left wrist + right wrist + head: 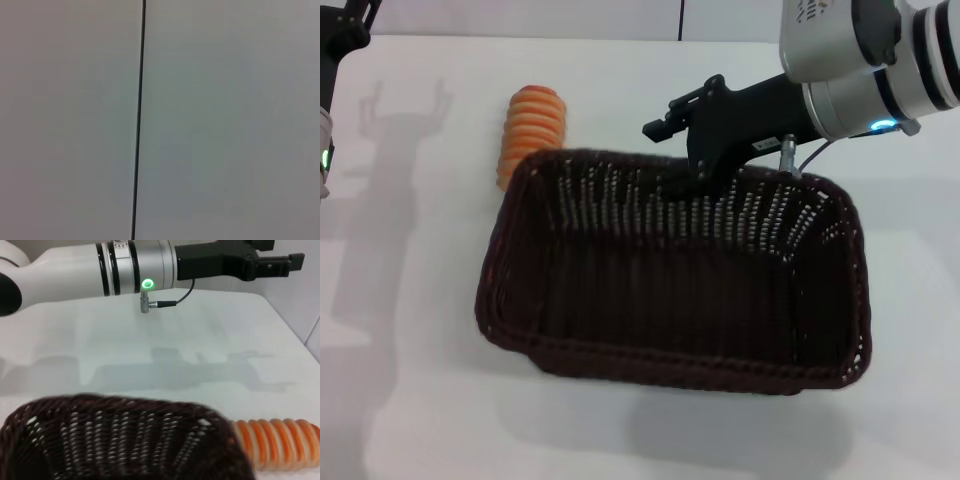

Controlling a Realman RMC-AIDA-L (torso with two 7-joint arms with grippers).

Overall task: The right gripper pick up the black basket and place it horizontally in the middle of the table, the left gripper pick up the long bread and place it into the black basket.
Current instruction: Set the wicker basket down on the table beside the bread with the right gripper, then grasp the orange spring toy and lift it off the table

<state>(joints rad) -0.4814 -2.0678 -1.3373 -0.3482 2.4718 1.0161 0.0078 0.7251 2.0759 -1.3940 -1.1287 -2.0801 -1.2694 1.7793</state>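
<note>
The black basket fills the middle of the white table, long side across the view. My right gripper reaches in from the upper right and hovers above the basket's far rim, partly open. The rim also shows close up in the right wrist view. The long bread, striped orange and cream, lies just behind the basket's far left corner and also shows in the right wrist view. My left gripper is held high at the far left, open and empty, away from the bread.
The table's far edge runs along the top, with a dark seam behind it. The left wrist view shows only a pale surface with a dark line. White tabletop lies to the left of and in front of the basket.
</note>
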